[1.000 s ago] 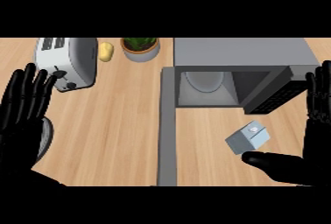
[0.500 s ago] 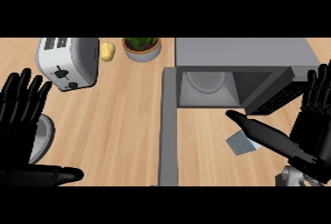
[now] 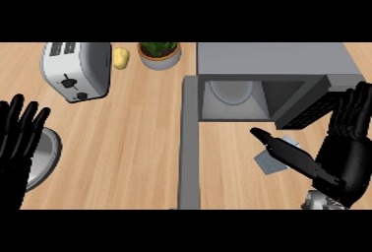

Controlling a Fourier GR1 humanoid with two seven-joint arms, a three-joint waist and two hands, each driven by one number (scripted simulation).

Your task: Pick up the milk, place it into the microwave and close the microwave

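1. We are at the first step, the pick-up: our right hand [image 3: 345,157] hangs in front of the open grey microwave [image 3: 276,61], on its right side, fingers straight and spread, thumb stretched out to the left, holding nothing.
2. The small pale blue-grey milk carton [image 3: 274,162] lies on the light wooden table [image 3: 131,138] just in front of the microwave's opening, partly hidden under our right thumb. We cannot tell whether the thumb touches it.
3. The microwave's door [image 3: 312,115] stands swung open towards the front, on the left side of the cavity; a pale round turntable [image 3: 231,91] shows inside.
4. Our left hand [image 3: 18,133] rests open, fingers up, far to the left of the microwave, beside a round metal plate [image 3: 44,157]. It has hold of nothing.
5. As we judge it, the next move calls for lowering the right hand so the carton sits between thumb and fingers, then curling round it before any lift.
6. After that, the carton must travel a short way back into the cavity, keeping off the open door.
7. A silver toaster [image 3: 73,69], a yellow lemon-like fruit [image 3: 120,58] and a potted green plant [image 3: 160,54] stand left of the microwave, out of our path.
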